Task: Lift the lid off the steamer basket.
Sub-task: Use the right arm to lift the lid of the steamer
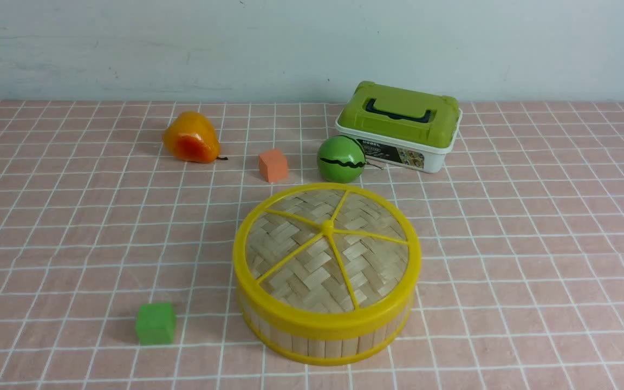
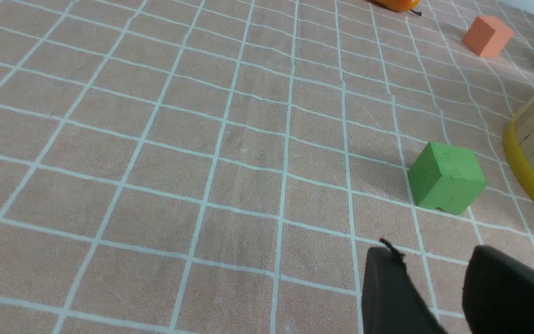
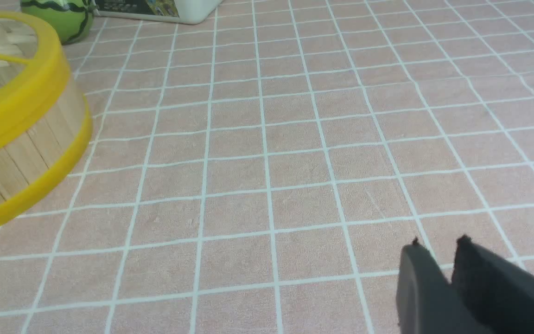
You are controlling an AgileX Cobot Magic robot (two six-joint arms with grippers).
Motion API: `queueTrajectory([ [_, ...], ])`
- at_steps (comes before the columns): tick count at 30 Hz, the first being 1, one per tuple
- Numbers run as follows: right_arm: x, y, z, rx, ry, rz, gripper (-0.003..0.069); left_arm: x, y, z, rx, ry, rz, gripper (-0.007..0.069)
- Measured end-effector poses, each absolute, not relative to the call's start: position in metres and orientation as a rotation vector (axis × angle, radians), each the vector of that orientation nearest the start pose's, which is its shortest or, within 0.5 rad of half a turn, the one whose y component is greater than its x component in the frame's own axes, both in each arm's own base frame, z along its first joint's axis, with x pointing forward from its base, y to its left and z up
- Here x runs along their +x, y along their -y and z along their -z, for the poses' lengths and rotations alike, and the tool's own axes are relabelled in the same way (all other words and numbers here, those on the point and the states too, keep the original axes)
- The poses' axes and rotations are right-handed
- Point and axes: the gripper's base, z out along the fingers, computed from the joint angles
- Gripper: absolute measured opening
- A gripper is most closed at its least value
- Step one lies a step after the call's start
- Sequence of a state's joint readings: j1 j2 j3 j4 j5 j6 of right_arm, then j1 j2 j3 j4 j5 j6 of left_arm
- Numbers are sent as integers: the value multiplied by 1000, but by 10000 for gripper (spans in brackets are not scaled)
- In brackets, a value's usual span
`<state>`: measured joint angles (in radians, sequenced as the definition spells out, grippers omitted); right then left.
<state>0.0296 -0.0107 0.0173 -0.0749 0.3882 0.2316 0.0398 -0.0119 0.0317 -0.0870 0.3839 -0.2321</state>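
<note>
Well, from the front the lid (image 1: pixel 327 244) sits flush on the steamer basket (image 1: pixel 317 344), capping its slat wall, and neither of my hands shows. At the left wrist my left hand (image 2: pixel 429 260) hangs released and empty near the green cube (image 2: pixel 445 178) beside the steamer basket. At the right wrist my right hand (image 3: pixel 439 250), parted narrowly around nothing, hovers clear of the steamer basket, presumably so either can reach the rim.
</note>
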Motion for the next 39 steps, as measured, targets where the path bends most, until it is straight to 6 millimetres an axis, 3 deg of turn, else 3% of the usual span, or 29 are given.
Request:
queueTrajectory([
  [39, 52, 3, -173, 111, -1872, -52, 144, 52, 1, -169, -308, -1866, 214, 239],
])
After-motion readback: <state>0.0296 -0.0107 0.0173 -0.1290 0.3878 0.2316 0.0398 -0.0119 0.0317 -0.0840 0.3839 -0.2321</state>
